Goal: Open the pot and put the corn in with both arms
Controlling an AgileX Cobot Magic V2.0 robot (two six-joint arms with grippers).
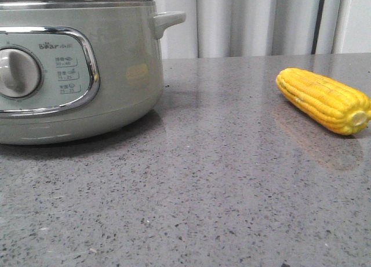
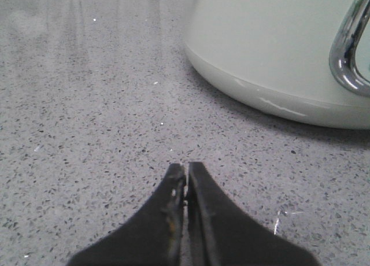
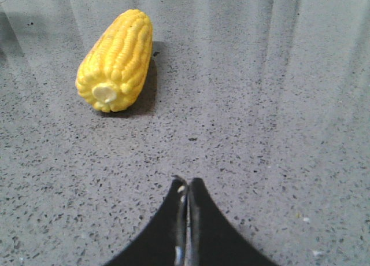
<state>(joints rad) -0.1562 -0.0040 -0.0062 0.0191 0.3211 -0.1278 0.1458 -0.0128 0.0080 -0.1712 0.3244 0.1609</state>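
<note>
lying sideways, bright yellow corn (image 1: 324, 100) shows pale cut end.

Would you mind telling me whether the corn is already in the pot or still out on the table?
Out. The corn lies on its side on the grey table, apart from the pot.

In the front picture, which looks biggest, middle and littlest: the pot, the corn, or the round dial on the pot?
1. The pot, biggest by far, though it is cut off at the edge.
2. The corn.
3. The dial, littlest, but part of it is cut off, so corn versus dial is unsure.
</note>
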